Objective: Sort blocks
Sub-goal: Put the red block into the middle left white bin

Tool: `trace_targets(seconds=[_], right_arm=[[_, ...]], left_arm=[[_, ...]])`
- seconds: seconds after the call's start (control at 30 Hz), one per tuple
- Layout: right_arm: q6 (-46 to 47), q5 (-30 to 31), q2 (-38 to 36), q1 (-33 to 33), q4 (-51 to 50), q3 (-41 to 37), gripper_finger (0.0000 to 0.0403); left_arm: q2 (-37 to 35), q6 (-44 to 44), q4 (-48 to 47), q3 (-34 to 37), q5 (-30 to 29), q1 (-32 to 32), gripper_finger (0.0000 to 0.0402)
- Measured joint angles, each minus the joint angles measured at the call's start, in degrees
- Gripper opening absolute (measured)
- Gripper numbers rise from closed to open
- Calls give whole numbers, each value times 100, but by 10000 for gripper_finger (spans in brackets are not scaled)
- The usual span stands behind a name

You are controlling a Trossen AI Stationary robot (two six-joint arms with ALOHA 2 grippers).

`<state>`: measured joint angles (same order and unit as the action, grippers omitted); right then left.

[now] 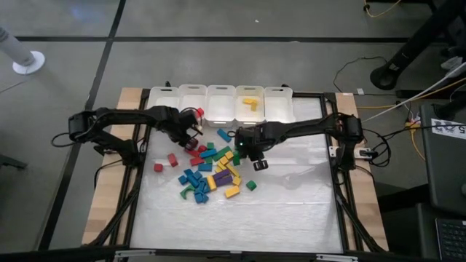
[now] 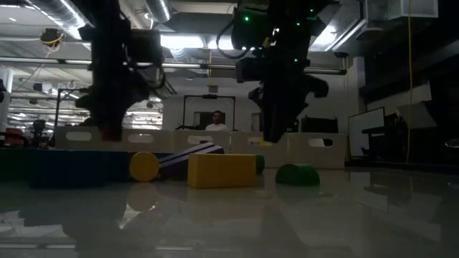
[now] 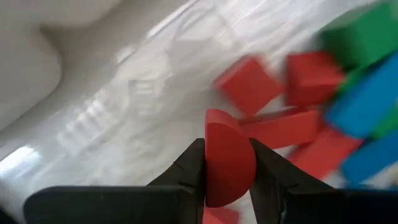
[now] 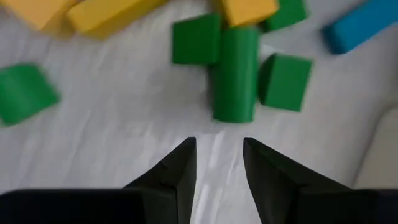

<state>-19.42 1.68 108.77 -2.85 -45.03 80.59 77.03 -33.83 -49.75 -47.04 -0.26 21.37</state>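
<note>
The left gripper (image 3: 227, 165) is clamped on a red half-round wooden block (image 3: 228, 163) above the red edge of the mixed-colour block pile (image 1: 211, 171) on the counter; the grip covers the flat face and the rounded side, so a sudden swing could let it slip out. The right gripper (image 4: 217, 165), fingers apart and empty, hovers over a green cylindrical block (image 4: 235, 71) on the pile's far side; its tight neighbours risk being nudged or pinched too.

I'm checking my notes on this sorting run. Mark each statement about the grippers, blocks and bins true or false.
1. The left gripper is shut on a red block. True.
2. The right gripper holds a green block. False: it is open and empty above the green cylinder.
3. One white bin holds yellow blocks. True.
4. All blocks are already sorted. False: most lie in a pile on the table.
</note>
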Motion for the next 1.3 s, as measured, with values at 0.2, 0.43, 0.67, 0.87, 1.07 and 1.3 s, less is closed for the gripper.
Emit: trace_targets(seconds=[0.2, 0.43, 0.67, 0.87, 1.07, 1.3], right_arm=[[14, 32, 2, -15, 835, -315, 133], [-8, 30, 2, -15, 954, -349, 133], [-8, 29, 2, -15, 999, -349, 133], [135, 28, 2, -15, 1060, -349, 133], [146, 28, 2, -15, 1021, -349, 134], [452, 28, 4, -15, 1035, -349, 139]], left_arm=[[-4, 433, 397, -434, 8, 6, 70], [-4, 787, 542, -759, 9, 102, 70], [-7, 1200, 620, -950, -317, 484, 70], [-7, 1345, 917, -956, -915, 1029, 87], [-7, 2067, 1391, -956, -949, 1372, 117], [2, 2182, 1348, -956, -937, 1486, 163]])
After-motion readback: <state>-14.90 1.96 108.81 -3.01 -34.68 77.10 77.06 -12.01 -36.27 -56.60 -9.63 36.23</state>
